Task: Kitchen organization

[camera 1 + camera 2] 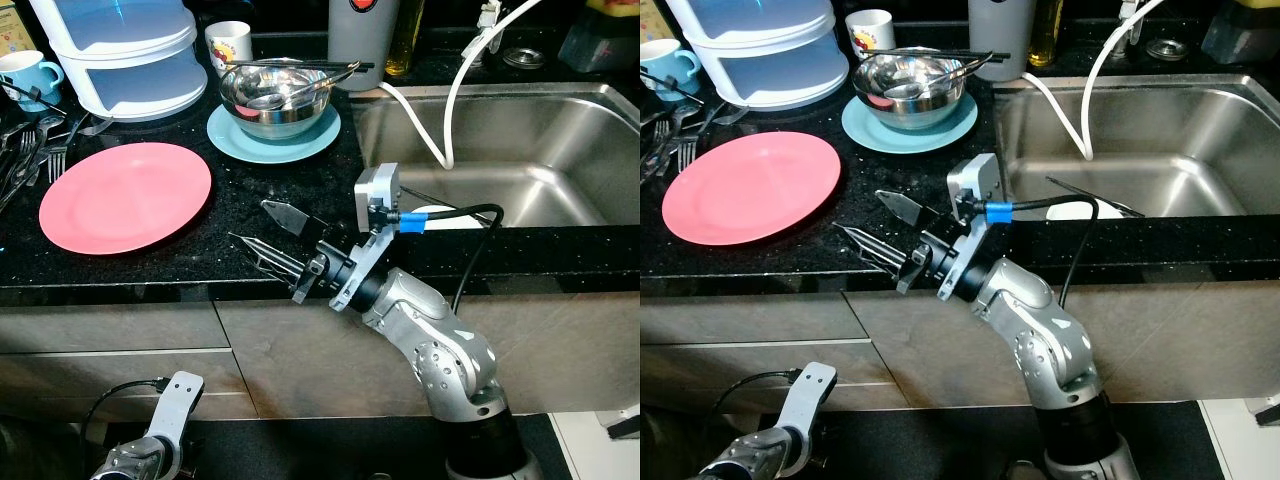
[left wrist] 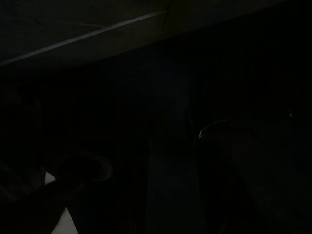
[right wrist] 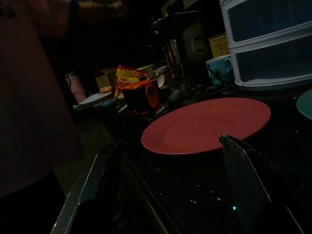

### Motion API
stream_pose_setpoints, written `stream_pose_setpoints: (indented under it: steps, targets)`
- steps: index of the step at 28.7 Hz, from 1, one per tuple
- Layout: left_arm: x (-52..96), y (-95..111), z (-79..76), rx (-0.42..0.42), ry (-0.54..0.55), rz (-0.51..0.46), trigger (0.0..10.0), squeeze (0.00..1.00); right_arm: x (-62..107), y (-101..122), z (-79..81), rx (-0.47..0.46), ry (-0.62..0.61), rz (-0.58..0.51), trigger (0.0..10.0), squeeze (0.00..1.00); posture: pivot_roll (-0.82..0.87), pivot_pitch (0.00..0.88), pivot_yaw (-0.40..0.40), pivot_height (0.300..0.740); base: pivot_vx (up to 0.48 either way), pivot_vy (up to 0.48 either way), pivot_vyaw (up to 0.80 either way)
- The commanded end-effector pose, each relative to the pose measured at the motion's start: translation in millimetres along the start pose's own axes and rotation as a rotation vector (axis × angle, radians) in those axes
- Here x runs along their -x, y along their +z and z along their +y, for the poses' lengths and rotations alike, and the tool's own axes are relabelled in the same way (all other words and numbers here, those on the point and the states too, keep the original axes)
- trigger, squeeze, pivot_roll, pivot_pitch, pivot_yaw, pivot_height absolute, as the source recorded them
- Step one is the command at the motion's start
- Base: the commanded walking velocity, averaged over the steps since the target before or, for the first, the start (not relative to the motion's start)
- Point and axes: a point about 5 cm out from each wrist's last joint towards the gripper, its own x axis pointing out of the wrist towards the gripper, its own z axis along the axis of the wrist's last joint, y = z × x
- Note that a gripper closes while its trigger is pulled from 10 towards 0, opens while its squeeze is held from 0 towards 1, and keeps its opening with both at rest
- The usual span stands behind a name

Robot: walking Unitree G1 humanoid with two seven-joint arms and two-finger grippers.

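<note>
Your right gripper (image 1: 268, 232) hovers low over the front edge of the black counter (image 1: 240, 215), its 2 fingers spread wide and grasping nothing, pointed toward the pink plate (image 1: 125, 196). That plate lies flat on the counter, near the fingertips but apart from them, with forks (image 1: 30, 160) just beside its far left rim and the white drawer unit (image 1: 120, 50) behind it. It is likely a stiff, light, glossy plate that could slip between hard fingers, and lying flat it offers only its rim: you would take it at the near right edge, 1 finger over and 1 under. The steel bowl (image 1: 277, 97) sits on a teal plate (image 1: 230, 135) further back. Your left arm (image 1: 150, 440) hangs idle below; I cannot tell its jaws.
</note>
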Motion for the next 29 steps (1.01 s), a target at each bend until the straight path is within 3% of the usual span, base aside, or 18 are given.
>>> stream_pose_setpoints:
  steps: [1,29]
  targets:
    - [2.1,-11,2.4,0.001,0.010,0.036,10.0,0.00,-4.0,1,1.8,-0.010,0.007,-0.020,10.0,0.00,0.04,0.116,0.045,0.740,0.000,0.000,0.00]
    - [2.4,-10,3.3,-0.008,0.013,0.037,10.0,0.00,-14.0,0,-2.6,0.010,-0.044,-0.027,10.0,0.00,0.04,0.097,0.046,0.740,0.000,0.000,0.00]
